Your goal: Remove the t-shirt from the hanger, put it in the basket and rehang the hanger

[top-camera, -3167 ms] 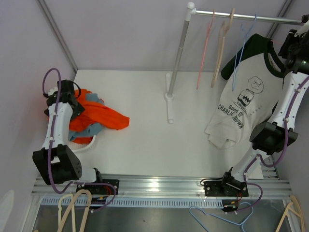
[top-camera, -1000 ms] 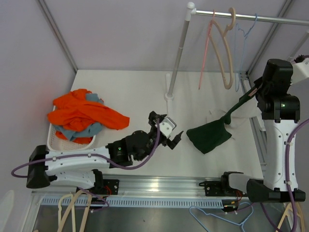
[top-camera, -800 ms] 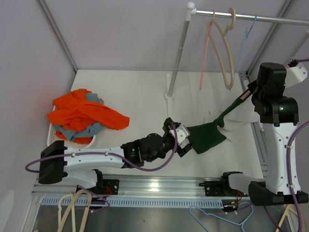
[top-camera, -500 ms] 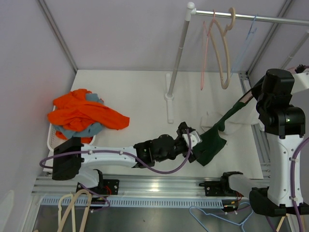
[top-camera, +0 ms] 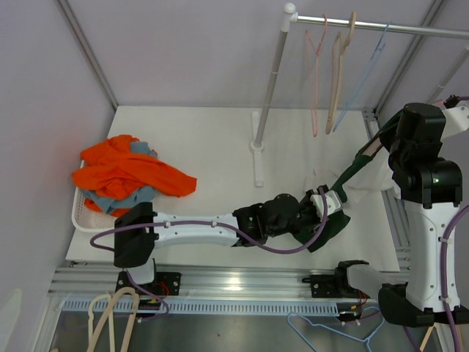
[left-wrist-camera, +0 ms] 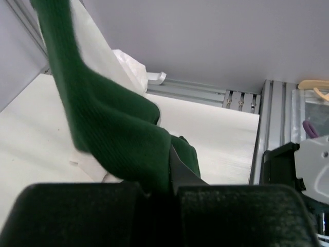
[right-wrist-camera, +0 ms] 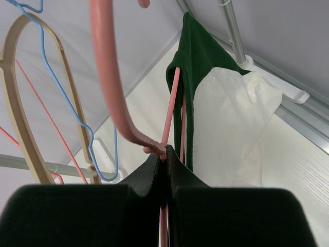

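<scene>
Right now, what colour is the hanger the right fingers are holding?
Pink. The hanger shows best in the right wrist view, pinched between the right fingers.

Lab test cell, not a home: plain grey panel walls (top-camera: 183, 51), white table (top-camera: 205, 132), aluminium mounting rail (top-camera: 242, 282) along the front, freestanding clothes rack (top-camera: 272, 81).

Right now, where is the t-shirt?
Top view: the t-shirt is on the right of the table, its green part pinched by the left gripper.
</scene>
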